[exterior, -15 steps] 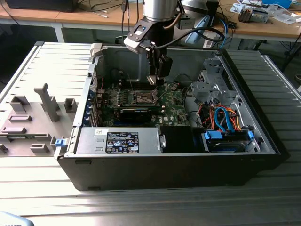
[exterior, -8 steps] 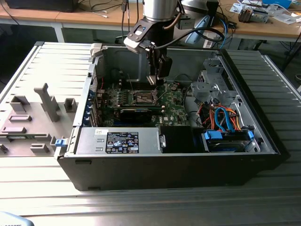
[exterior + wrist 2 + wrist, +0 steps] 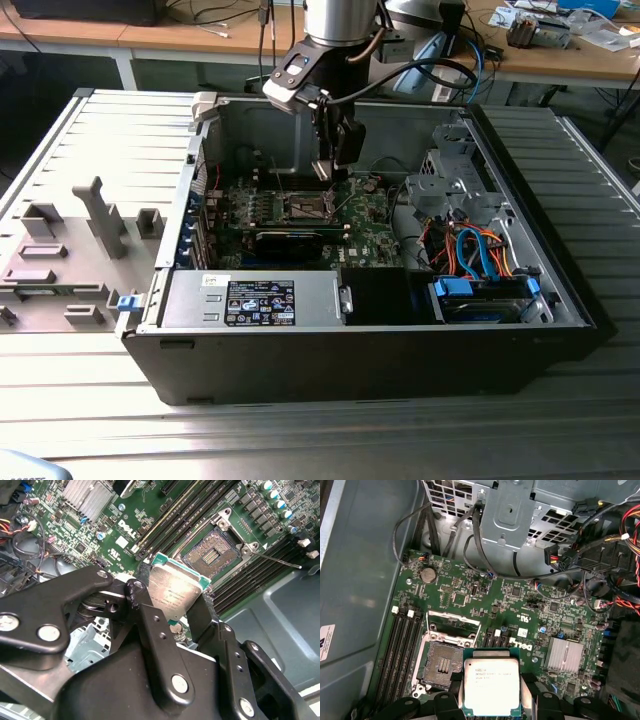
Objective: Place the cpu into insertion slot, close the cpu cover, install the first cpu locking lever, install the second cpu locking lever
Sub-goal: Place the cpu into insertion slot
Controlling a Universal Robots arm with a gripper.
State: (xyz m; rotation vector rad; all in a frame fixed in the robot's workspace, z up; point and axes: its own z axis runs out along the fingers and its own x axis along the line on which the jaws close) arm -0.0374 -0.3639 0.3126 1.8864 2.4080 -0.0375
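Note:
My gripper (image 3: pixel 335 168) hangs inside the open computer case, just above the green board (image 3: pixel 375 225), and is shut on the cpu (image 3: pixel 176 592). The cpu (image 3: pixel 491 686) is a flat silver-topped square with a green edge, held by two opposite sides between black fingers (image 3: pixel 146 611). It hovers beside the insertion slot (image 3: pixel 441 665), not over it. In both wrist views the insertion slot (image 3: pixel 212 555) lies bare, dark with a gold centre. The cpu cover (image 3: pixel 453 625) stands swung open at the slot's far side. A thin locking lever (image 3: pixel 276 560) sticks out free beside the slot.
A long black card (image 3: pixel 290 242) lies across the board near the slot. Memory slots (image 3: pixel 401 647) flank the socket, and a silver heatsink (image 3: pixel 563 656) sits nearby. A drive cage (image 3: pixel 450 180) and orange and blue cables (image 3: pixel 480 250) crowd the exterior view's right. The case walls (image 3: pixel 330 350) enclose everything.

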